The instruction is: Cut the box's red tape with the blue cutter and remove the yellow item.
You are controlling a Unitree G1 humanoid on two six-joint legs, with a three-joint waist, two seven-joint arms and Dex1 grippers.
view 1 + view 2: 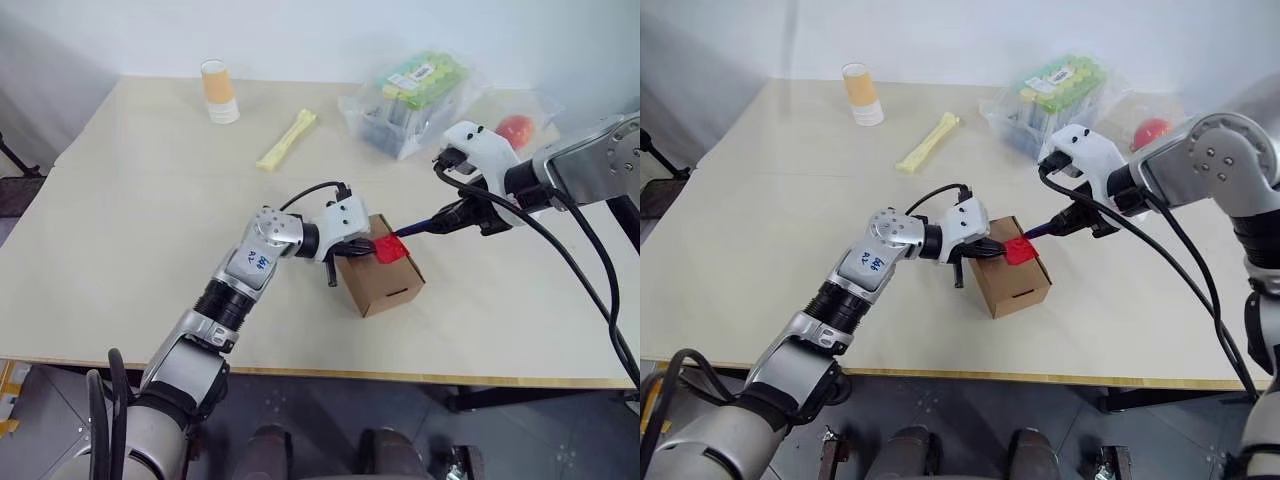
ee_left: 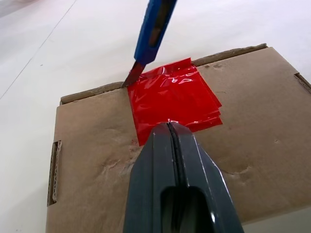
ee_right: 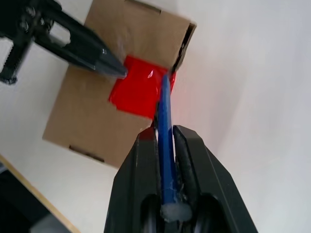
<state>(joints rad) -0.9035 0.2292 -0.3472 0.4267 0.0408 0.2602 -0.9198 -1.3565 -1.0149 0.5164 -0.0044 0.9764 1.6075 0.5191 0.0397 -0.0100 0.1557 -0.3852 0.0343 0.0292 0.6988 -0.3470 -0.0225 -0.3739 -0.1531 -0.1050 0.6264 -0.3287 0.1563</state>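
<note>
The small brown box point(image 1: 385, 285) stands near the table's front middle, with the red tape point(image 1: 391, 249) over its lid seam. My left gripper point(image 1: 365, 245) is shut and its tips press on the lid at the near edge of the red tape point(image 2: 172, 99). My right gripper point(image 3: 165, 131) is shut on the blue cutter point(image 1: 420, 227), coming in from the right. The blade tip of the cutter point(image 2: 153, 29) touches the tape's far corner at the lid's edge. The yellow item is in plain view.
A pale-yellow bone-shaped stick point(image 1: 287, 139) lies at the back middle and an orange-and-white cup point(image 1: 219, 90) stands behind it. A clear plastic container point(image 1: 415, 95) and a red round object point(image 1: 515, 130) sit at the back right. The table's front edge point(image 1: 330, 373) runs close below the box.
</note>
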